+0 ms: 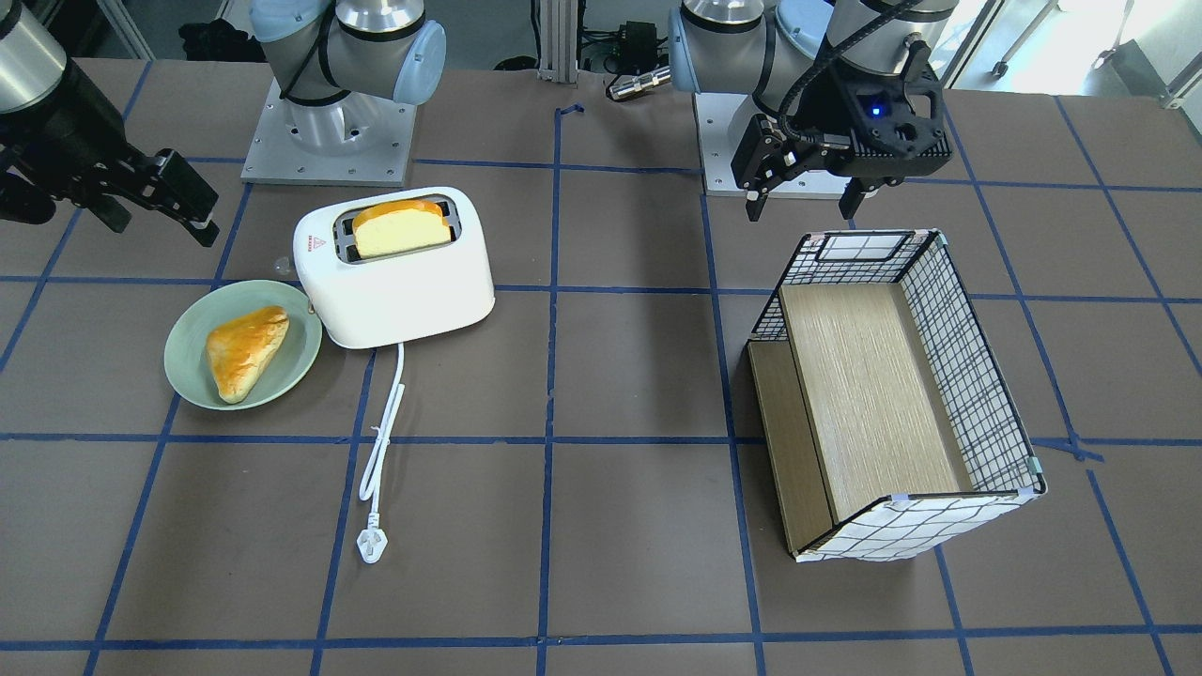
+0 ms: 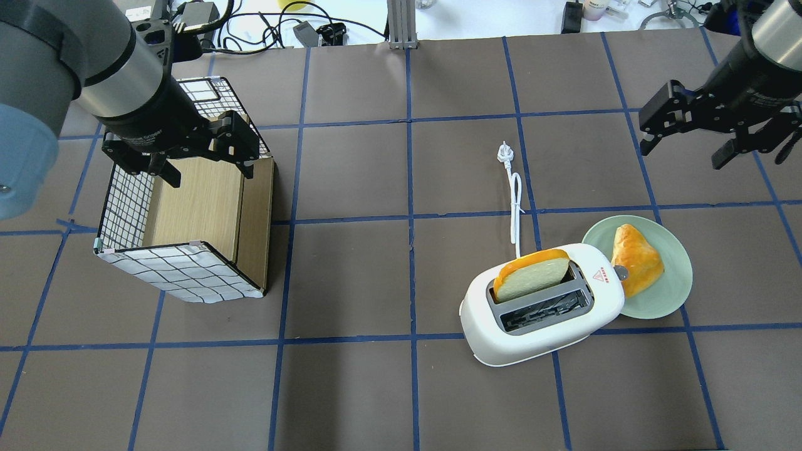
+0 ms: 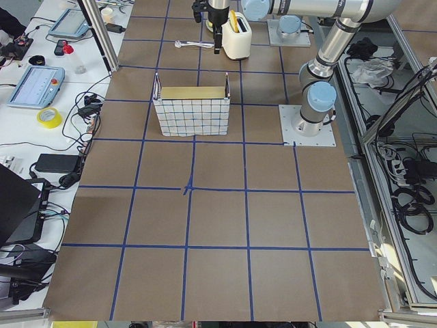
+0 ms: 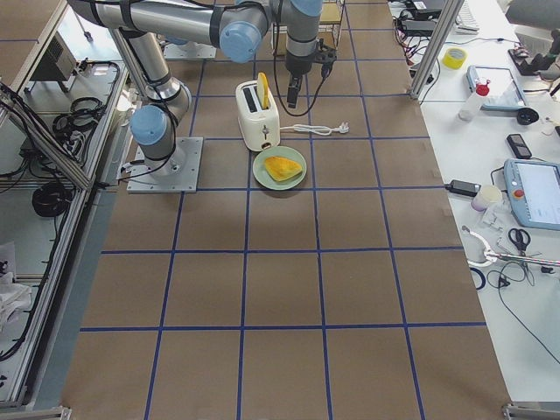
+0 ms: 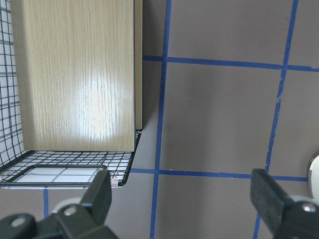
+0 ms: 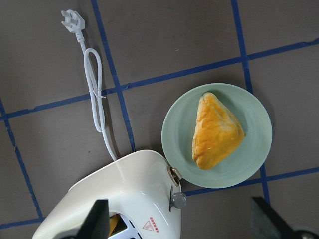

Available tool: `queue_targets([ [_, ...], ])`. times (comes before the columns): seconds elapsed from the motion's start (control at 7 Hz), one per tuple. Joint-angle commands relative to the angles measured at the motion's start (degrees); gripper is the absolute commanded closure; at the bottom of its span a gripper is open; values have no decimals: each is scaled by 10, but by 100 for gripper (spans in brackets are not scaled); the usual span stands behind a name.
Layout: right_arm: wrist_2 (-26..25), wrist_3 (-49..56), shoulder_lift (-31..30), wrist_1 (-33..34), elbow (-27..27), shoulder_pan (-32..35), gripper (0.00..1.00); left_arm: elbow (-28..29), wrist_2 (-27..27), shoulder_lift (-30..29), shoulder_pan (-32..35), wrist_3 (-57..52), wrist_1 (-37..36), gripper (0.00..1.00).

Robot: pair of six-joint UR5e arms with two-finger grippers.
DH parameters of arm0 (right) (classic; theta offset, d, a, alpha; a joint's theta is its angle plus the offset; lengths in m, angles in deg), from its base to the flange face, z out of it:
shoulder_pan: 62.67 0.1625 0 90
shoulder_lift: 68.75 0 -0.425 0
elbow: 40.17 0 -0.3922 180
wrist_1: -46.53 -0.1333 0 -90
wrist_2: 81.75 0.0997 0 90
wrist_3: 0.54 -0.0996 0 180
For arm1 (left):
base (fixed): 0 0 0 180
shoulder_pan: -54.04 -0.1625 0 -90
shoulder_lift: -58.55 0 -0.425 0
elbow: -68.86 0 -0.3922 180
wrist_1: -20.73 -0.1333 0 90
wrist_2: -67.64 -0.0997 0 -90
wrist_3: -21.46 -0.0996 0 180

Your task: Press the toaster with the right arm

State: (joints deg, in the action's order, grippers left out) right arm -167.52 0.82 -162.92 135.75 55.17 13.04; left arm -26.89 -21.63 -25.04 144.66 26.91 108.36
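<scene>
The white toaster (image 1: 394, 282) stands on the table with a slice of bread (image 1: 399, 230) in one slot; it also shows in the overhead view (image 2: 539, 319) and the right wrist view (image 6: 129, 191). Its lever knob (image 6: 178, 200) sticks out of the end that faces the green plate (image 2: 673, 294). My right gripper (image 2: 683, 153) is open and empty, up in the air beyond the plate, apart from the toaster; it shows in the front view (image 1: 160, 225) too. My left gripper (image 2: 210, 175) is open and empty above the basket (image 2: 182, 275).
The green plate (image 1: 188, 366) touches the toaster's end and holds a golden pastry (image 1: 246, 349). The toaster's white cord and plug (image 1: 371, 545) lie unplugged on the table. The wire basket with a wooden insert (image 1: 883, 394) stands on my left side.
</scene>
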Motion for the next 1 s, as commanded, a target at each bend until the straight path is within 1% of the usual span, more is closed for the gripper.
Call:
queue_targets([
  [0.0, -5, -79, -1, 30, -2, 70, 0, 0, 0, 0, 0, 0, 0, 0],
  [0.14, -28, -108, 3, 45, -1, 111, 0, 0, 1, 0, 0, 0, 0, 0],
  [0.29, -36, -124, 5, 53, -1, 140, 0, 0, 1, 0, 0, 0, 0, 0],
  [0.43, -35, -151, 6, 57, -1, 154, 0, 0, 1, 0, 0, 0, 0, 0],
  [0.86, -35, -157, 6, 57, -1, 156, 0, 0, 1, 0, 0, 0, 0, 0],
])
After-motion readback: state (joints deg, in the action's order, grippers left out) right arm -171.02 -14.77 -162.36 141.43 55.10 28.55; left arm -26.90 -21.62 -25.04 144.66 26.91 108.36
